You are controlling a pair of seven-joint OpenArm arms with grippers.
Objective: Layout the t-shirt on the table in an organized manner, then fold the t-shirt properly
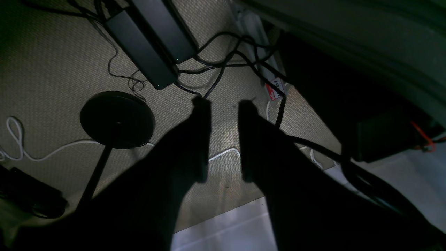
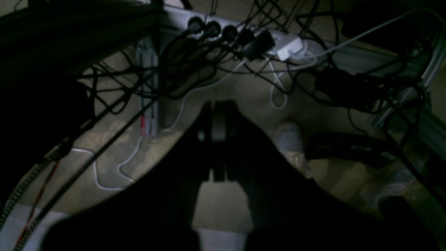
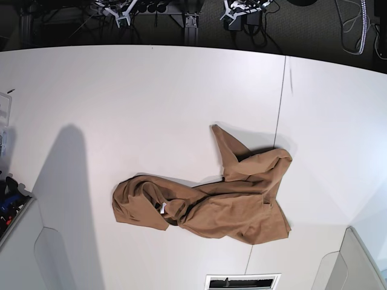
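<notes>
The tan-brown t-shirt (image 3: 224, 202) lies crumpled on the white table (image 3: 121, 109), right of centre toward the near edge. One part sticks up toward the far side, and its white neck tag (image 3: 163, 208) shows at the left. Parts of both grippers appear at the top edge of the base view. In the left wrist view my left gripper (image 1: 224, 103) hangs over the carpeted floor beyond the table edge, open, with nothing between its fingers. My right gripper (image 2: 219, 104) is shut and empty, also over the floor. Neither wrist view shows the t-shirt.
A thin dark seam (image 3: 279, 121) crosses the table beneath the right part of the shirt. Under the left gripper are black power bricks (image 1: 150, 45), cables and a round black stand base (image 1: 117, 118). A loaded power strip (image 2: 244, 36) and tangled cables lie below the right gripper.
</notes>
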